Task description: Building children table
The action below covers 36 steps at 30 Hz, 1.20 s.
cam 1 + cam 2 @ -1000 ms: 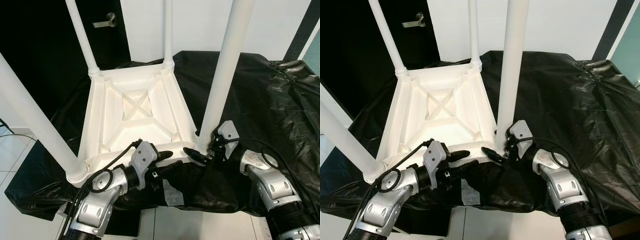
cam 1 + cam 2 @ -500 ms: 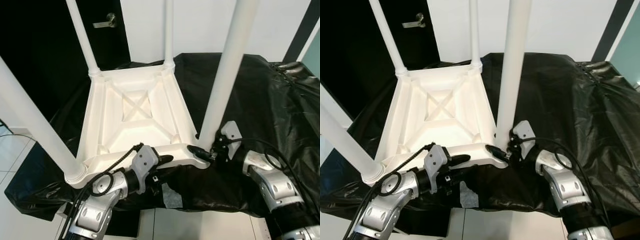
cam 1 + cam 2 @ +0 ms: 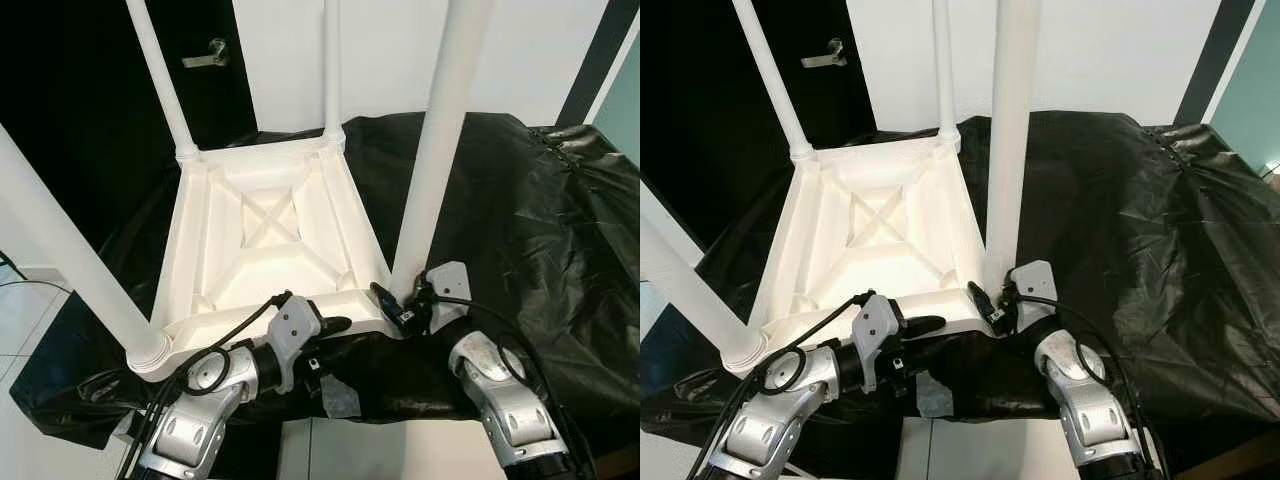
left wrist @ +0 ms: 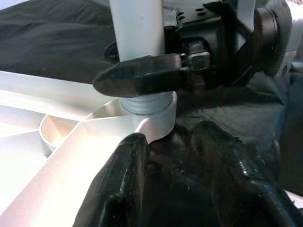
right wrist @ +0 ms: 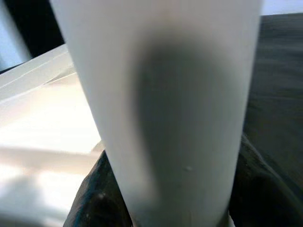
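While the right gripper (image 3: 392, 303) clasps the base of the near-right table leg (image 3: 432, 160), seemingly to seat it, the left gripper (image 3: 332, 328), fingers parted, hovers empty by the near edge of the upturned white tabletop (image 3: 265, 240) (resting on a black cover (image 3: 540, 230)).

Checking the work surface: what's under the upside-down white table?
A crinkled black sheet lies under the upside-down white table and spreads to the robot's right. What the sheet covers is hidden.
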Tool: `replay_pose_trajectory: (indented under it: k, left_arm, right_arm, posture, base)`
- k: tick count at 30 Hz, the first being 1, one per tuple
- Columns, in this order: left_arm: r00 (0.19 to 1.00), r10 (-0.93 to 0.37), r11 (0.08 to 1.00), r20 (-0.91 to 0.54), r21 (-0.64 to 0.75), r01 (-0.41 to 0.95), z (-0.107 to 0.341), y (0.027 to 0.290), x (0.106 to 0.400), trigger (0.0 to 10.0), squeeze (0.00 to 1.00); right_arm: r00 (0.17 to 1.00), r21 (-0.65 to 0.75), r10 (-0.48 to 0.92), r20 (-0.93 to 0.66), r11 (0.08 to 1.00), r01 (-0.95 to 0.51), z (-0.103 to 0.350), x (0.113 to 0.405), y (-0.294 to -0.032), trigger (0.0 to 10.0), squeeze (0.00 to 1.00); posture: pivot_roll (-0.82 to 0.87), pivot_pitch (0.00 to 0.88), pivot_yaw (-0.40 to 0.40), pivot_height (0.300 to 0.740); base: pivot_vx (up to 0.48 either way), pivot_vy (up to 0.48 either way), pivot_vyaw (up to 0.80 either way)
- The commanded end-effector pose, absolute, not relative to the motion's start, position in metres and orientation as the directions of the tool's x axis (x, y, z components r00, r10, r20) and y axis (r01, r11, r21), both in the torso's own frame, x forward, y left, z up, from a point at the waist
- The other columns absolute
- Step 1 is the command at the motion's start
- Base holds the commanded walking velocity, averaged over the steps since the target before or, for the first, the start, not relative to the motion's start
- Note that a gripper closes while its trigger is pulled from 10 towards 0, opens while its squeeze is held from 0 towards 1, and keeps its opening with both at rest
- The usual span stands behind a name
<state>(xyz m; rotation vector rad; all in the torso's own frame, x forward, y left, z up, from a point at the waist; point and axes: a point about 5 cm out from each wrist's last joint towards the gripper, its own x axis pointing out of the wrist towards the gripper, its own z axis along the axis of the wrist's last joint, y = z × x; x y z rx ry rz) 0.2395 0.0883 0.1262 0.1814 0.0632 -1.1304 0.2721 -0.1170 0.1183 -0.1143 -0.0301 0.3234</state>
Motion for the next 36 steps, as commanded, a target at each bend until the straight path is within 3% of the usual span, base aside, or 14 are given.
replay_pose_trajectory:
  k: [1, 3, 8, 16, 17, 19, 20, 29, 36]
  left_arm:
    - [0.388, -0.909, 0.375, -0.154, 0.107, 0.921, 0.127, 0.087, 0.240, 10.0, 0.00]
    - [0.387, -0.909, 0.373, -0.154, 0.109, 0.921, 0.128, 0.087, 0.240, 10.0, 0.00]
    - [0.385, -0.910, 0.372, -0.154, 0.108, 0.922, 0.128, 0.087, 0.240, 10.0, 0.00]
    - [0.400, -0.906, 0.387, -0.142, 0.111, 0.915, 0.130, 0.086, 0.242, 10.0, 0.00]
    - [0.404, -0.904, 0.391, -0.139, 0.112, 0.914, 0.131, 0.086, 0.243, 10.0, 0.00]
    - [0.407, -0.903, 0.394, -0.138, 0.113, 0.912, 0.131, 0.086, 0.243, 10.0, 0.00]
    - [0.410, -0.902, 0.397, -0.136, 0.114, 0.911, 0.131, 0.086, 0.244, 10.0, 0.00]
    - [0.420, -0.898, 0.407, -0.132, 0.118, 0.906, 0.133, 0.087, 0.246, 10.0, 0.00]
    - [0.422, -0.898, 0.407, -0.129, 0.123, 0.905, 0.134, 0.087, 0.249, 10.0, 0.00]
  right_arm:
    - [0.983, -0.121, 0.167, -0.072, 0.977, -0.174, 0.102, 0.273, -0.123, 10.0, 0.00]
    - [0.995, -0.083, 0.086, -0.058, 0.992, -0.091, 0.104, 0.273, -0.118, 10.0, 0.00]
    - [0.990, -0.049, 0.135, -0.050, 0.989, -0.138, 0.106, 0.269, -0.100, 10.0, 0.00]
    - [0.994, -0.027, 0.106, -0.019, 0.994, -0.106, 0.114, 0.270, -0.097, 10.0, 0.00]
    - [0.994, -0.025, 0.105, -0.015, 0.994, -0.106, 0.115, 0.271, -0.097, 10.0, 0.14]
    - [0.995, -0.025, 0.102, -0.012, 0.994, -0.102, 0.116, 0.272, -0.097, 10.0, 0.14]
    - [0.994, -0.025, 0.106, -0.005, 0.994, -0.106, 0.117, 0.273, -0.098, 10.0, 1.00]
    - [0.971, -0.023, 0.230, 0.071, 0.973, -0.229, 0.127, 0.269, -0.110, 10.0, 1.00]
    - [0.889, -0.093, 0.457, 0.036, 0.887, -0.452, 0.127, 0.267, -0.141, 10.0, 1.00]
  posture:
    - [-0.09, 0.000, 0.050, 0.740]
    - [-0.09, 0.000, 0.050, 0.740]
    - [-0.09, 0.000, 0.051, 0.740]
    - [-0.08, 0.000, 0.040, 0.740]
    - [-0.08, 0.000, 0.040, 0.740]
    - [-0.08, 0.000, 0.040, 0.740]
    - [-0.07, 0.000, 0.040, 0.740]
    - [-0.07, 0.000, 0.037, 0.740]
    - [-0.08, 0.000, 0.040, 0.740]
  base:
    - [0.000, 0.000, 0.00]
    - [0.000, 0.000, 0.00]
    - [0.000, 0.000, 0.00]
    - [0.000, 0.000, 0.00]
    - [0.000, 0.000, 0.00]
    - [0.000, 0.000, 0.00]
    - [0.000, 0.000, 0.00]
    - [0.000, 0.000, 0.00]
    - [0.000, 0.000, 0.00]
